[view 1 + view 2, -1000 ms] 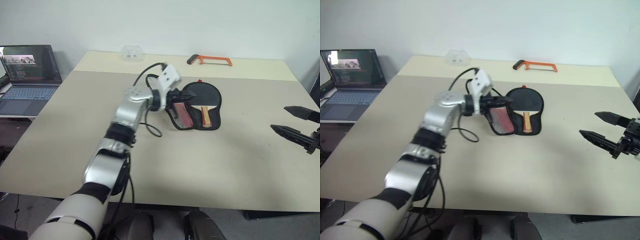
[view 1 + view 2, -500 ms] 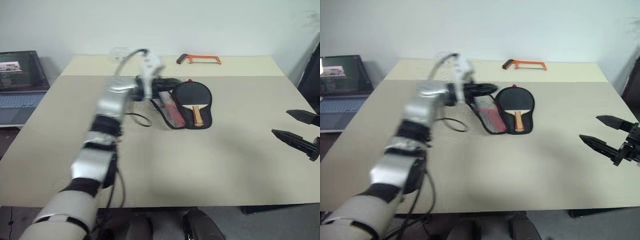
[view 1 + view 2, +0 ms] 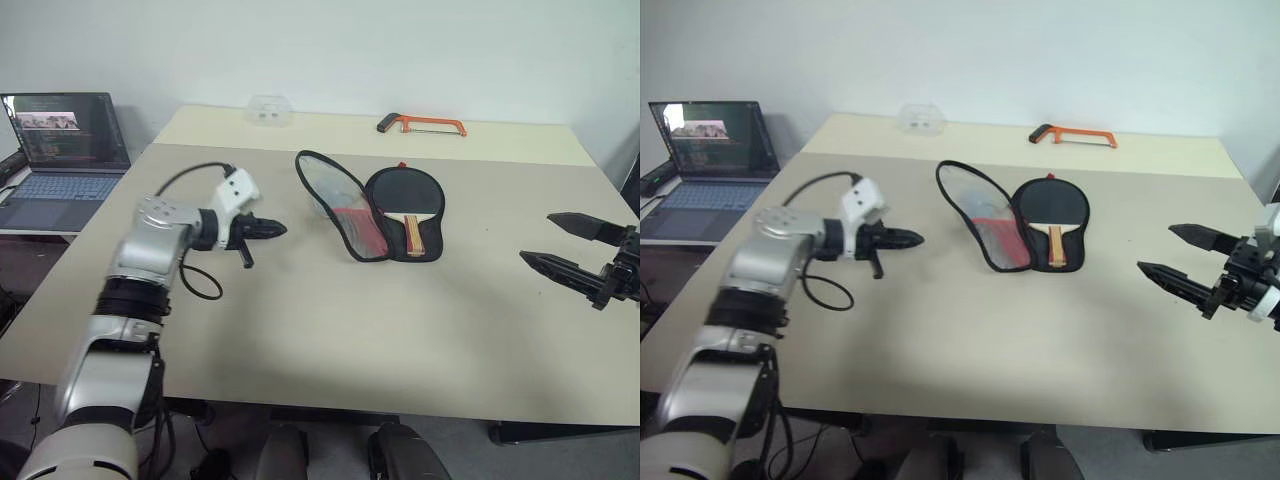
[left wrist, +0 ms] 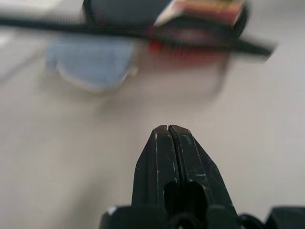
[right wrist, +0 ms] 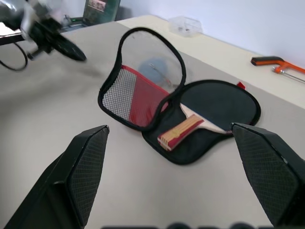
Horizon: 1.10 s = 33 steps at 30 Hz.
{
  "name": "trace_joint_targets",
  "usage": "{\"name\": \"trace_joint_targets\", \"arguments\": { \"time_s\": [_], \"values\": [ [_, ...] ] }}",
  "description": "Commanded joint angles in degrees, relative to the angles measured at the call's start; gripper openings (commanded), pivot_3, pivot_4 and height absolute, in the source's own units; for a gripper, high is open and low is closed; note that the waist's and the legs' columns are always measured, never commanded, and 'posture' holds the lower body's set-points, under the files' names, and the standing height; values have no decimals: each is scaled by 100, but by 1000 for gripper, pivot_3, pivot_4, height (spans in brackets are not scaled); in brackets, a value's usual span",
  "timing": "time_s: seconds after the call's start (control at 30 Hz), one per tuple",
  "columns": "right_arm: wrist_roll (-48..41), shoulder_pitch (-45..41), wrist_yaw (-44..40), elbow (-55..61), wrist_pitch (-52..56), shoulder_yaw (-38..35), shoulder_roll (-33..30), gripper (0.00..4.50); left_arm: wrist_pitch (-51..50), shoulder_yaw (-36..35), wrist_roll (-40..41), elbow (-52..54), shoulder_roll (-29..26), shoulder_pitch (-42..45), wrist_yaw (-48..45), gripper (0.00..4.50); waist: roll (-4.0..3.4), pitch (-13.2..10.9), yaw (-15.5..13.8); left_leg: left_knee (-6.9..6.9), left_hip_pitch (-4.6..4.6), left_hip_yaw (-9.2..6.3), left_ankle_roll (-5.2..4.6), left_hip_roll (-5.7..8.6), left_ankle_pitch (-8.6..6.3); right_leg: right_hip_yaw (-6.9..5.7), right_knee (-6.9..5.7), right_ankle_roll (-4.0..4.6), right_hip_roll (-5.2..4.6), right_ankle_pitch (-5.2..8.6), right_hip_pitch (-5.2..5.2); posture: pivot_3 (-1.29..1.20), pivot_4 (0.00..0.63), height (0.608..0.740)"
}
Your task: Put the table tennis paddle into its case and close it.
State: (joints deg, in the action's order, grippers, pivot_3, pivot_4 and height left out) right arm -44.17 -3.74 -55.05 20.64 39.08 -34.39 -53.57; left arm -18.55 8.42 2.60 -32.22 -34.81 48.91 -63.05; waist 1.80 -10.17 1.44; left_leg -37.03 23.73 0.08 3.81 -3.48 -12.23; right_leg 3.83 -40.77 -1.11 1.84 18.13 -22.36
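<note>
Paddle (image 3: 405,195) already lies in the open case (image 3: 352,215), so closing is next. Left gripper (image 3: 272,230) is pinched together on nothing, right gripper (image 3: 560,246) spread wide; the propped-up flap needs folding over.

Matt rubber paddle (image 3: 404,191) in black fabric, mesh-pocketed case (image 3: 352,222).

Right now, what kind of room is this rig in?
Probably an office or lab test area. A large plain beige table stands against a bare white wall, with an open laptop on a side desk, and an orange hacksaw lying at the table's far edge.
</note>
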Motion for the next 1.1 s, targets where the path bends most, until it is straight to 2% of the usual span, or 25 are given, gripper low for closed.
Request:
{"name": "trace_joint_targets", "arguments": {
  "time_s": [0.03,0.13,0.23,0.33,0.53,0.67,0.9,1.1],
  "values": [
    [-103,-99,-5,6,-25,-61,-88,4500,15,123,-296,-427,340,518,572,43,8,-5,2,-1,2,-1,0,0,0,-2,1,0,0,0,0,0,150,740],
    [-116,-90,-2,28,-5,-112,-114,4500,231,437,-660,-1129,859,971,918,43,10,-6,20,2,5,-1,-1,0,0,0,7,0,0,0,-1,0,150,740],
    [-105,-65,-12,22,-4,-152,-130,4500,469,478,-811,-1660,1146,1280,1160,43,10,-6,22,6,6,0,-1,2,-1,2,12,0,1,0,-1,0,150,740],
    [-82,-33,-11,7,-15,-191,-142,4500,719,323,-733,-2173,1682,1781,1512,43,10,-6,45,9,6,3,-2,2,-1,5,17,0,0,0,-1,0,150,740],
    [-29,-3,-53,-79,-88,-235,-143,4500,1173,179,-702,-2980,2407,2459,2076,43,12,-7,43,10,9,4,-2,5,-2,6,23,0,0,0,-1,0,150,740],
    [1,9,-55,-99,-116,-265,-158,4500,1384,22,-750,-3525,3064,2831,2959,43,12,-7,36,13,9,4,-2,6,-2,6,26,-1,0,0,-1,0,150,740],
    [-19,136,-11,30,-99,-378,-123,4500,1409,281,-1324,-4176,3816,2749,4154,43,12,-7,49,17,6,4,-3,9,-3,10,30,-2,0,0,0,0,150,740],
    [-131,301,160,186,85,-498,-88,4500,1505,235,-1497,-4305,3974,2583,4576,43,11,-7,48,19,4,6,-2,12,-3,12,29,-2,0,0,0,0,150,740]
  ]
}}
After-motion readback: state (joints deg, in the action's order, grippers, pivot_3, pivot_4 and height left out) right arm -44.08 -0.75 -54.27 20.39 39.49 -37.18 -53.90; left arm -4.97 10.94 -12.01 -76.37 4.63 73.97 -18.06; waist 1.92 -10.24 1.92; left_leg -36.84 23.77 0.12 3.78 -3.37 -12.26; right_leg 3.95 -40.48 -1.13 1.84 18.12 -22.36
